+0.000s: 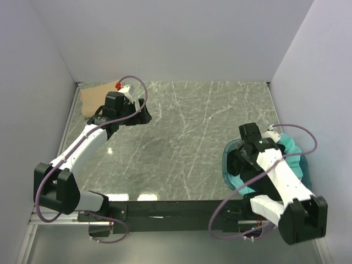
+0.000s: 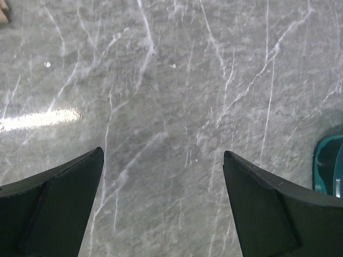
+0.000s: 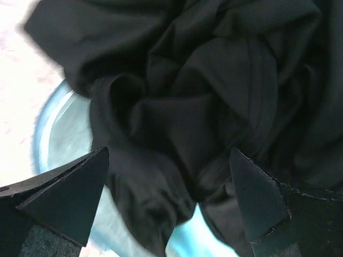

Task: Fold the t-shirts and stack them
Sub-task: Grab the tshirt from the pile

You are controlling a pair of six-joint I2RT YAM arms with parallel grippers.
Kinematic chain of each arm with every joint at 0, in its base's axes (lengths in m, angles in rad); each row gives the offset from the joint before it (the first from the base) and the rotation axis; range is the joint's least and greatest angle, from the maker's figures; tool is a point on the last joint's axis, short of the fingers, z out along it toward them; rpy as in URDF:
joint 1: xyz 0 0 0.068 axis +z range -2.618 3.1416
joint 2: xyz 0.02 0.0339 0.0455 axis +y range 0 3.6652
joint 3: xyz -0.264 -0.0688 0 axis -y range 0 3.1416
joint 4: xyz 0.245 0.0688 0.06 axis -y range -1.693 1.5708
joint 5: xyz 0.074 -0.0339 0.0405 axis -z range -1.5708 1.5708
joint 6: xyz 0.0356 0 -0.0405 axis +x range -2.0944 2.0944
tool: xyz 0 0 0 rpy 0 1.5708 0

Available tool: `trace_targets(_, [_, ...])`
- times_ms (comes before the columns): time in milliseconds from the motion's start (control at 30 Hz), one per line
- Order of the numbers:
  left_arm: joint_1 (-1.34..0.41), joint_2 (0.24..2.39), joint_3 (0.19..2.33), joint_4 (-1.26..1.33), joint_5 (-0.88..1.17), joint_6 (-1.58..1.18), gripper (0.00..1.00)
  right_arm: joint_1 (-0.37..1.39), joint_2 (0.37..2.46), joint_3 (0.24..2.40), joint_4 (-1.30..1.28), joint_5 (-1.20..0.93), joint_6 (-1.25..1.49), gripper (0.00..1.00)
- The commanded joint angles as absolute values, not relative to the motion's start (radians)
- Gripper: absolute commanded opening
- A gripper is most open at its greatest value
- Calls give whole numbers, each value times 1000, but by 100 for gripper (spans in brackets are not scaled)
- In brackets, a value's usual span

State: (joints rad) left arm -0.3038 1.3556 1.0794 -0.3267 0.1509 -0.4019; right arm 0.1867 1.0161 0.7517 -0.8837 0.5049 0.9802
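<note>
Right gripper first: jaws spread wide, nothing gripped. Directly under and ahead of it sits the black t-shirt, crumpled in a heap and spilling over the rim of the blue tub. No clear long axis, just bunched folds. One thick ridge runs roughly away from the wrist camera, in line with the gap between the two fingers. Contact with the cloth: cannot tell, looks just short of it. Teal t-shirts bulge out of the same tub on its right side in the top view.

Judgement: step in hand is pulling the black shirt out of the tub. Right arm is clearly the nearer one, so the move is straight down and close on a fold. Risk: pinching several layers at once, or dragging teal cloth along.

Farther off, across the marble table, the left gripper hangs just as wide and empty over bare stone, well apart from the tub. Farthest, in the back left corner, the tan-brown t-shirt lies flat, looks folded, just beyond the left gripper.
</note>
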Motion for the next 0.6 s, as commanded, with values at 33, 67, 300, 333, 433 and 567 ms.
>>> trace_targets(33, [-305,1261,1046,-302,152,-416,100,138,1136,776,-824,517,931,100])
trace_targets(67, [-304,1253,1023,-296,146,-419,99,129,1176,788,-825,514,928,99])
trace_targets(300, [-301,1197,970,-340,92,-440,100,126,1085,795,-894,494,939,36])
trace_targets(333, [-299,1174,963,-342,84,-442,99,124,1054,802,-905,495,946,28])
trace_targets(433, [-291,1138,937,-338,72,-440,99,124,942,866,-957,492,963,6])
trace_targets(567, [-278,1160,936,-324,121,-430,99,126,829,1021,-1002,482,945,0])
